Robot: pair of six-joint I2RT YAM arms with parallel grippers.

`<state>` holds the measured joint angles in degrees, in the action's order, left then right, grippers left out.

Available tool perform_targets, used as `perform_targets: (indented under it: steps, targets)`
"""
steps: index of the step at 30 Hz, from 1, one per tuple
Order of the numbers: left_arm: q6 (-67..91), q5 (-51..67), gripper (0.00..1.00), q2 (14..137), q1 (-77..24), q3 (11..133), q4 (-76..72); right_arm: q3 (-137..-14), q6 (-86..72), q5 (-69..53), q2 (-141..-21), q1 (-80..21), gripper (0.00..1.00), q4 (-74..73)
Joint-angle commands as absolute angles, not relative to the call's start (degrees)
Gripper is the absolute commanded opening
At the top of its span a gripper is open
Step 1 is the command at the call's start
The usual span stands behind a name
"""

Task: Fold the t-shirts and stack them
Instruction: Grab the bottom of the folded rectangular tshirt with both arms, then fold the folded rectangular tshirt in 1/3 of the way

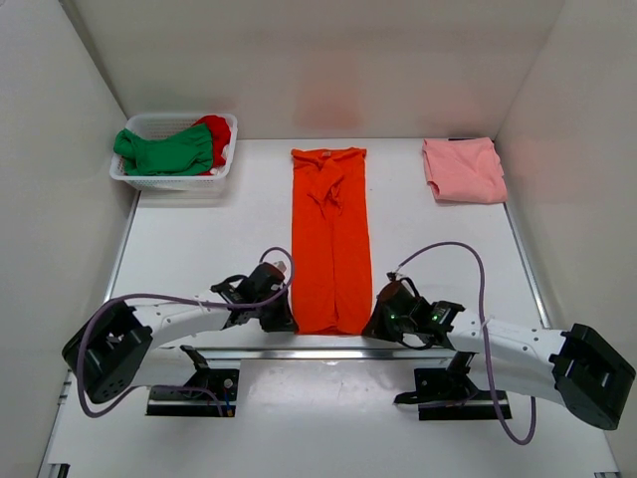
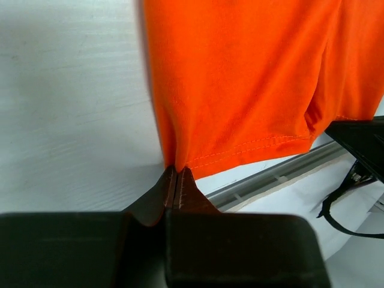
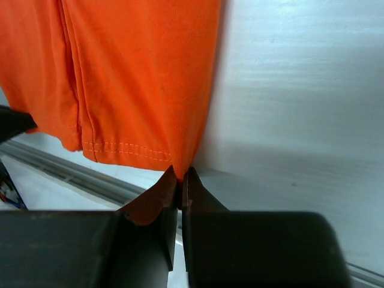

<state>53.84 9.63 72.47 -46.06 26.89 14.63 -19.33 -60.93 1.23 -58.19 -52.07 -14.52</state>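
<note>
Centrally, a bright orange cloth t-shirt [image 1: 330, 239], folded into a long strip, lies down the middle of the white table [image 1: 448, 259], hem at the near edge. It looks soft, light and limp, best held by its hem corners, where the left gripper [image 2: 178, 175] and right gripper [image 3: 181, 175] are each pinched tight.

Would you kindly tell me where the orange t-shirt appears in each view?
Top external: orange t-shirt at centre, between the arms.
Left wrist: t-shirt upper right, corner in the jaws.
Right wrist: t-shirt upper left, corner in the jaws.
Shared landmark: metal rail below the hem.
</note>
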Motion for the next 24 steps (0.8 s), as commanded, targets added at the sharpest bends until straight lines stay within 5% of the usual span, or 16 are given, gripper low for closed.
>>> perform_targets:
  steps: [1,11,24]
  targets:
    - [52.56,7.91,0.00,70.32,-46.93,27.07,18.89,-19.51,-57.14,0.79,-58.19,-53.61,0.00,-22.31]
    - [48.17,12.30,0.00,71.97,-43.61,35.75,25.74,-29.95,-42.04,-10.96,-56.95,-43.71,0.00,-29.09]
    - [36.48,25.40,0.00,98.06,-23.39,70.56,32.08,-66.94,-18.12,-21.72,-88.49,-24.00,0.00,-32.86]
